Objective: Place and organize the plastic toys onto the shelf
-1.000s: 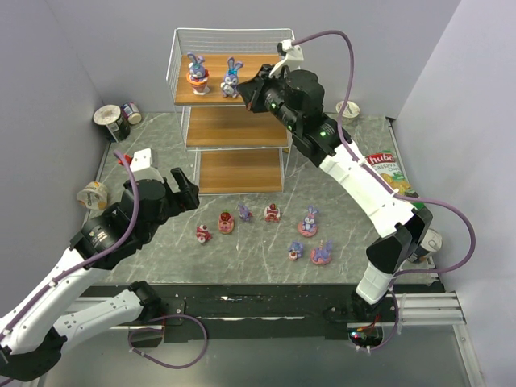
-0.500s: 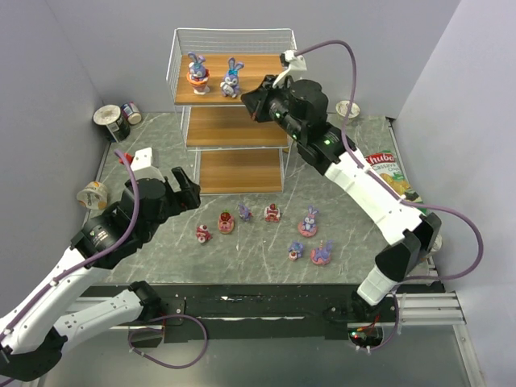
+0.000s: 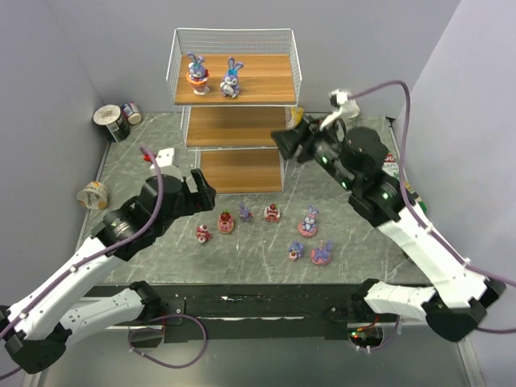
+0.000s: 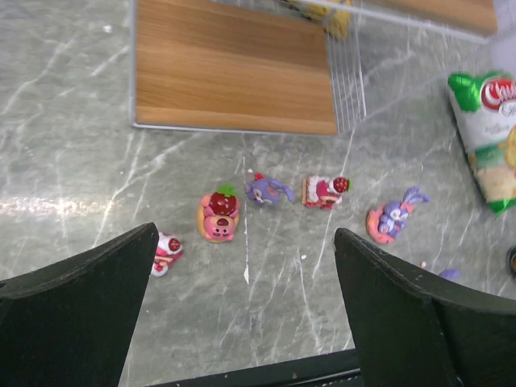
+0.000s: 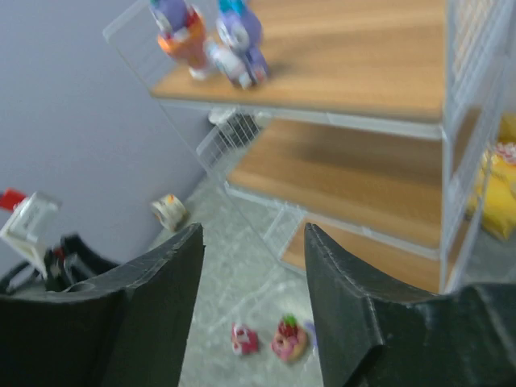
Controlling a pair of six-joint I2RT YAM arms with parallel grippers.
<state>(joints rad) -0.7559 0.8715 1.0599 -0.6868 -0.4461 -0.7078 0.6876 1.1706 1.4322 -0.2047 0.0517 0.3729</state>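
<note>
Though bunnies (image 3: 197,72) sit top-L, shelf (image 3: 266,76) has room (R).

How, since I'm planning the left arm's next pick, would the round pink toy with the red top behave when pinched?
The round pink toy with the red top looks like smooth moulded plastic: probably stiff, light, somewhat slippery. Its rounded sides may let it roll or squirt out if jaws close off-centre.

Two blue long-eared bunnies (image 3: 197,74) stand upright on the shelf's (image 3: 242,127) top board, above the right hand (image 3: 284,139). Seven small toys (image 3: 272,213) lie scattered on the desk (image 3: 161,250) beside the left hand (image 3: 200,190).
</note>
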